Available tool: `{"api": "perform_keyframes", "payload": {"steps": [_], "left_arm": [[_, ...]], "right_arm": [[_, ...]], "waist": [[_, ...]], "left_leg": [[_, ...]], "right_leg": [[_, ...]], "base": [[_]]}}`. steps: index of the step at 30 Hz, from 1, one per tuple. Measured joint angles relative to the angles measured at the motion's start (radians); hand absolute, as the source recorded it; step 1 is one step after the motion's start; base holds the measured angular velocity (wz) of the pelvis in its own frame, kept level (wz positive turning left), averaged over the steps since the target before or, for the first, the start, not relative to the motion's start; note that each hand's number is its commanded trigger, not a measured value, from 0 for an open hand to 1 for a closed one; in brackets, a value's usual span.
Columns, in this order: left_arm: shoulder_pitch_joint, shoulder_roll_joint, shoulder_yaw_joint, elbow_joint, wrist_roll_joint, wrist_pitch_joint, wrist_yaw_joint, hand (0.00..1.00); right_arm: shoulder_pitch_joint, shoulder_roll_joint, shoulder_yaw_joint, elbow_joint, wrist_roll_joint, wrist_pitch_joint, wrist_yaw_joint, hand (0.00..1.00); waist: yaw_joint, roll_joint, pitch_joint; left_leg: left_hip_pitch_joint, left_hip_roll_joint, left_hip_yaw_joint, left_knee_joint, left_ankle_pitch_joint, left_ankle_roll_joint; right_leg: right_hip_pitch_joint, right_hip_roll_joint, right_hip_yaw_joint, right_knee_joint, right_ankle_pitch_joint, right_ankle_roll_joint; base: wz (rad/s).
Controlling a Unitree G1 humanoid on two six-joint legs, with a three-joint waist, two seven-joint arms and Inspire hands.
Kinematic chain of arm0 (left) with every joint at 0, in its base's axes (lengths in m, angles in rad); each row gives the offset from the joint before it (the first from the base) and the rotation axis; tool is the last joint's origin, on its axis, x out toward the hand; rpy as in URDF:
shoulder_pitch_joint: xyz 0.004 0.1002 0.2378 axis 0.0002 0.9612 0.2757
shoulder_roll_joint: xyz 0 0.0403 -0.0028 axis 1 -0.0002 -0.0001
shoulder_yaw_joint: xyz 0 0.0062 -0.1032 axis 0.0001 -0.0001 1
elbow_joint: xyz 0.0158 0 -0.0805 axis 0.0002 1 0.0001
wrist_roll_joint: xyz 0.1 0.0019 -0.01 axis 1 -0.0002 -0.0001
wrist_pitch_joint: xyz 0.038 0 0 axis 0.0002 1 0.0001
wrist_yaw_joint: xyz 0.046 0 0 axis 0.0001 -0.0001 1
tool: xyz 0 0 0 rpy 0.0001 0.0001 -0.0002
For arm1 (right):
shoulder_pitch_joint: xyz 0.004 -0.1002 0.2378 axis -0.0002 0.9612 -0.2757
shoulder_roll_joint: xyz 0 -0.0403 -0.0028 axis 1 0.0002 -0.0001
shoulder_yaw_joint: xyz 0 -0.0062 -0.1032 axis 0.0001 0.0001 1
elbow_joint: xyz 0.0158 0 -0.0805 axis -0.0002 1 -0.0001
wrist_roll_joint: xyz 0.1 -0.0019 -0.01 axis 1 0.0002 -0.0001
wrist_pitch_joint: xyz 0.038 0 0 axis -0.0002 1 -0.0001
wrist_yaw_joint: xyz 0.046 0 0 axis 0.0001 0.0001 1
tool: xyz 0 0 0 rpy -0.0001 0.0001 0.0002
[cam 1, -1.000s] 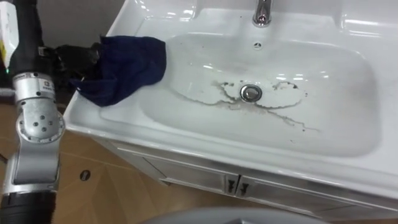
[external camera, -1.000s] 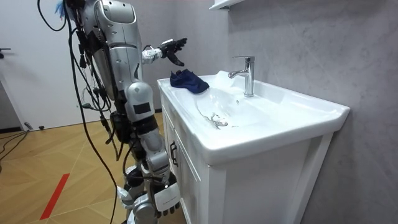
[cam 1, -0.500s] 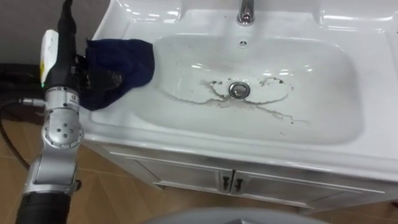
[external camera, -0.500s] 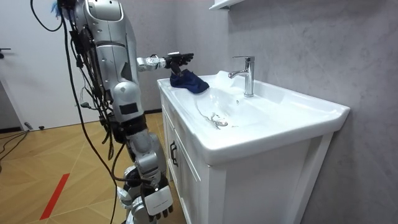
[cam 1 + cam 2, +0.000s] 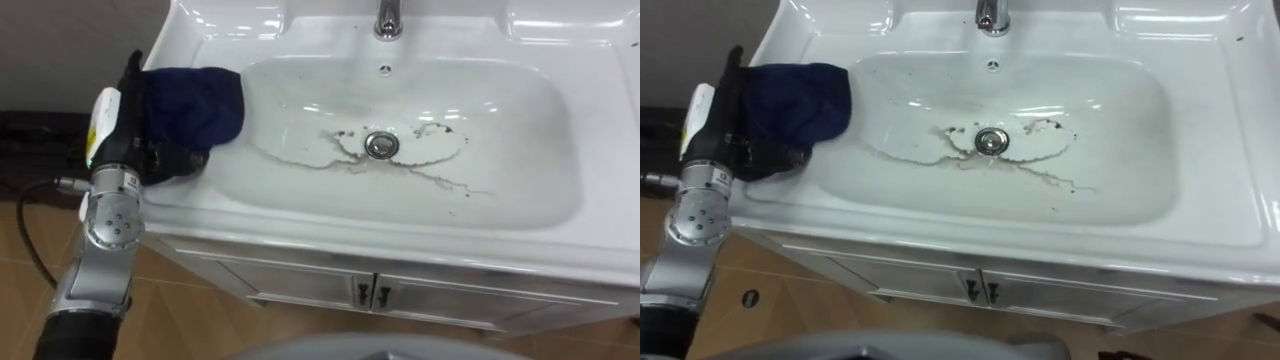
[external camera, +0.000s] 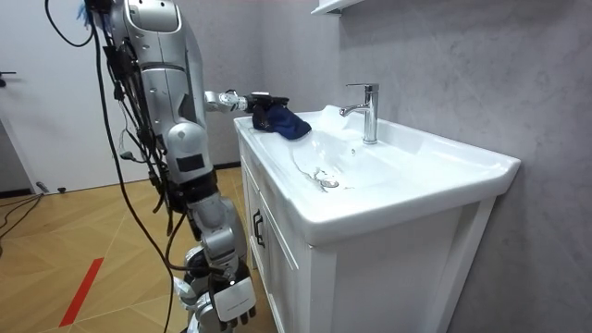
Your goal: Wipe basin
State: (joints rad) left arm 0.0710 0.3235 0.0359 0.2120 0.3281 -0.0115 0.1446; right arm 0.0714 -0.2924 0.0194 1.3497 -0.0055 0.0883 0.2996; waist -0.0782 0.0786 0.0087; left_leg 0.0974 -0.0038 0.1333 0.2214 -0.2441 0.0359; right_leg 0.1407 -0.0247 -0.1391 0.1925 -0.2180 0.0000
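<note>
A dark blue cloth (image 5: pixel 200 100) lies bunched on the white basin's left rim (image 5: pixel 300 225), hanging slightly into the bowl. My left hand (image 5: pixel 160 160) rests on its near left edge, black fingers open on the fabric. Dark streaks of dirt (image 5: pixel 440 175) spread around the drain (image 5: pixel 380 144) at the bottom of the bowl. In the room view I stand at the vanity's left end, with the left hand (image 6: pixel 259 100) reaching onto the cloth (image 6: pixel 285 122). My right hand (image 6: pixel 231 298) hangs low beside the cabinet.
A chrome faucet (image 5: pixel 386 15) stands at the back of the basin. Cabinet doors with small handles (image 5: pixel 372 294) sit below the front rim. Wooden floor (image 5: pixel 190 320) lies to my left. A grey wall (image 6: pixel 444 74) backs the vanity.
My left hand has come down from beside the basin onto the cloth. The head camera has shifted, so the basin sits slightly further left.
</note>
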Motion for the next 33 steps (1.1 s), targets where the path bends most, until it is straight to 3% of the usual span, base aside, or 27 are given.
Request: {"api": "perform_keyframes", "payload": {"steps": [5,17,22,23,27,33], "left_arm": [[0.000,-0.003,0.000,0.014,0.000,0.002,0.000,0.00],[0.000,-0.028,0.001,0.065,0.096,0.002,-0.001,0.00],[-0.006,-0.032,0.002,0.124,0.116,-0.020,0.000,0.00],[-0.008,-0.037,0.002,0.132,0.120,-0.020,0.000,0.06],[-0.015,-0.045,0.001,0.158,0.126,-0.020,-0.002,1.00],[-0.042,-0.043,0.041,0.204,0.207,-0.015,0.019,1.00]], "right_arm": [[-0.002,0.001,0.000,-0.002,-0.004,0.001,-0.004,0.00],[0.018,0.006,-0.004,-0.040,-0.023,0.004,-0.002,0.00],[0.019,0.004,-0.015,-0.062,-0.080,0.028,0.002,0.00],[0.019,0.004,-0.015,-0.068,-0.087,0.038,0.002,0.00],[0.025,0.007,-0.022,-0.086,-0.110,0.066,0.000,0.00],[0.027,0.008,-0.022,-0.099,-0.129,0.090,-0.009,0.00]], "waist": [[0.001,-0.006,0.0030],[0.002,-0.013,-0.0080],[0.002,-0.008,-0.0132],[0.002,-0.007,-0.0140],[0.002,-0.007,-0.0145],[0.009,-0.003,-0.0169]], "left_leg": [[0.000,0.001,0.000,0.002,0.000,0.000],[0.001,-0.001,0.000,0.016,0.000,0.000],[0.008,-0.005,0.003,0.009,0.000,0.000],[0.013,-0.005,0.004,0.007,0.000,0.000],[0.028,-0.006,0.004,-0.001,0.001,0.000],[0.051,-0.005,0.020,-0.016,0.003,-0.002]], "right_leg": [[-0.003,0.000,0.000,0.011,0.000,0.000],[-0.001,0.000,-0.001,0.008,-0.001,0.000],[0.002,0.001,0.000,0.008,-0.001,-0.001],[0.005,0.001,0.000,0.004,-0.001,-0.001],[0.021,0.002,0.000,-0.007,-0.001,-0.001],[0.035,0.003,0.008,-0.013,-0.001,-0.001]], "base": [[0.00],[0.00],[-0.01],[0.00],[0.00],[-0.05]]}}
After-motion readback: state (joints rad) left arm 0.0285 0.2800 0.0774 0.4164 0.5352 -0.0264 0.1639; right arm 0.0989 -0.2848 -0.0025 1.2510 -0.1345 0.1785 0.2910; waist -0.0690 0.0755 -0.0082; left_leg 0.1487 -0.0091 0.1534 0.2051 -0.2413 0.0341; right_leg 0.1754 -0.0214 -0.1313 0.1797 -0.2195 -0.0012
